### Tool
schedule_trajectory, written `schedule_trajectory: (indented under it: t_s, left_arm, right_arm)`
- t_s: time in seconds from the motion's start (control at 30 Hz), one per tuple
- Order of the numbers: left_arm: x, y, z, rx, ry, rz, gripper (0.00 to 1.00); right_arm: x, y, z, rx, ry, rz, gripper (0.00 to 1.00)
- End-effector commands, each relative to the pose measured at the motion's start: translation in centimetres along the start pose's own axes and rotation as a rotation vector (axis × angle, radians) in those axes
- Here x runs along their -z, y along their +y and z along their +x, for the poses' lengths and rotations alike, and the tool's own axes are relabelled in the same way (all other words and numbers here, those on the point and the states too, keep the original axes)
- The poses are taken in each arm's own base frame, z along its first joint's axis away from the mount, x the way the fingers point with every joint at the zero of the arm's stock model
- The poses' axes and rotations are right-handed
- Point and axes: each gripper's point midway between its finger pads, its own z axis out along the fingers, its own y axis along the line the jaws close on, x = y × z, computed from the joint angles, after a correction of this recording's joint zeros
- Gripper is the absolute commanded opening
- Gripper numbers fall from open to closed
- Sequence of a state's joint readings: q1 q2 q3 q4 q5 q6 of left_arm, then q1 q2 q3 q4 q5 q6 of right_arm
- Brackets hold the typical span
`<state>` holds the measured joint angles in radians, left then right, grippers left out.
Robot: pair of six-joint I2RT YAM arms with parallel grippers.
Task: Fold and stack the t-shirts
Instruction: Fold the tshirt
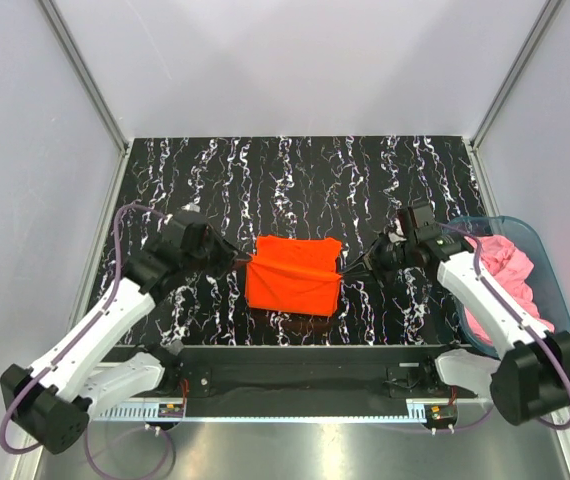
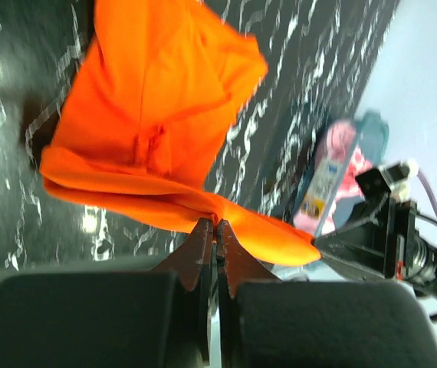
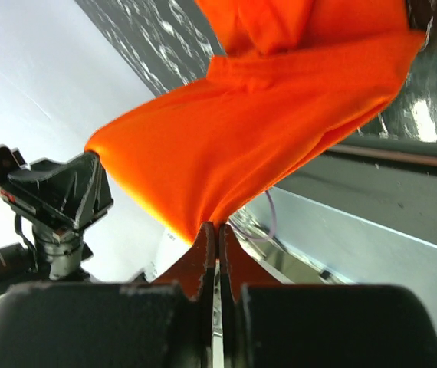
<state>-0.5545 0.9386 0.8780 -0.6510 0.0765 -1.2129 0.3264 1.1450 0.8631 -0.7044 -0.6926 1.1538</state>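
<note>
**Fold in progress, first shirt.** From above, you see the orange shirt at the middle of the dark marbled table. It is already reduced to a rough rectangle, with one edge stretched straight between your two arms.

- **Left pincer**: clamped on a pinch of cloth at the shirt's left side.
- **Right pincer**: clamped on the matching pinch at the right side.
- **Cloth relative to the pincers:** in each wrist view the cloth starts right at the fingertips and spreads away from them. It is taut along the held edge and slack and bunched beyond it. How much of the shirt rests on the table cannot be told.
- **Pink shirt**: bunched in the blue basket at the right end of the table. It is well apart from both pincers and not yet folded.

**Step:** this looks like the middle of a fold on the first of two shirts, so the task is probably under halfway done.

**Next move:** carry both held points in the same direction at the same pace, keeping the edge taut. Lay it square over the rest of the cloth before you let go. Uneven travel would likely skew the fold.
</note>
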Motion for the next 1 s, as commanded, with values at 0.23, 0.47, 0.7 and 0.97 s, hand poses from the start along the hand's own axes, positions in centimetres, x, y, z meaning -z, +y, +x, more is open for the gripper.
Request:
schedule_trajectory:
  t_s: [0.23,0.47,0.7,0.97]
  left_arm:
    - [-7.7,-1.9,-6.8,-0.088,0.064,-0.065,0.00]
    - [-16.2,-3.3,-11.2,-0.127,0.159,-0.085,0.00]
    - [-20.8,-1.1,-14.0,-0.106,0.196,-0.116,0.01]
    - [-20.7,-0.9,-17.1,-0.310,0.114,-0.151,0.32]
  right_arm:
    - [-3.1,2.5,-9.4,-0.013,0.056,0.021,0.00]
    - [-6.3,3.1,-16.5,-0.035,0.076,0.031,0.00]
    - [-8.5,1.9,-21.3,-0.052,0.092,0.032,0.08]
    - [-7.2,1.0,-26.6,0.168,-0.046,0.159,0.46]
